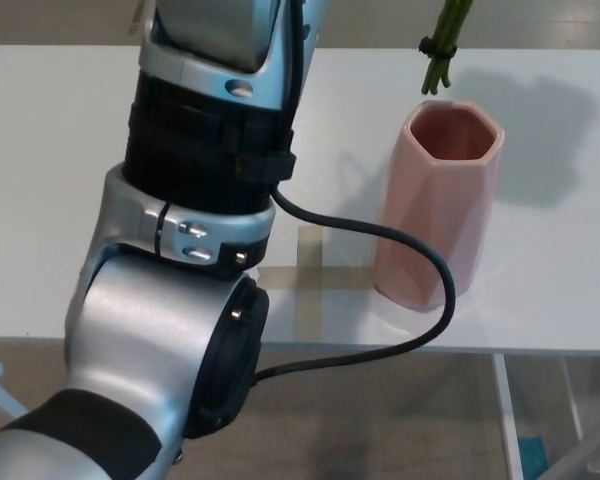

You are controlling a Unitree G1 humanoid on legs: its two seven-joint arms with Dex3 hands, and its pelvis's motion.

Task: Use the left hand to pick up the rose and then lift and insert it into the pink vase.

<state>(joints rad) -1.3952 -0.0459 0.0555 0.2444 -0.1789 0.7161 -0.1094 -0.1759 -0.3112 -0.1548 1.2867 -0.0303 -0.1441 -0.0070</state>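
Rose stem (442,48) above pink vase (438,208), left arm (195,230) raised upward

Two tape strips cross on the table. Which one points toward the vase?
The horizontal strip: its right end runs up to the base of the pink vase. The vertical strip runs toward the table's front edge instead, left of the vase.

**My left arm, up close**

I see my left arm (180,260) as rounded silver-grey shells split by a ribbed black band. Two small screws sit on one silver ring, and a black cable (400,300) loops out beside a round black joint cap.
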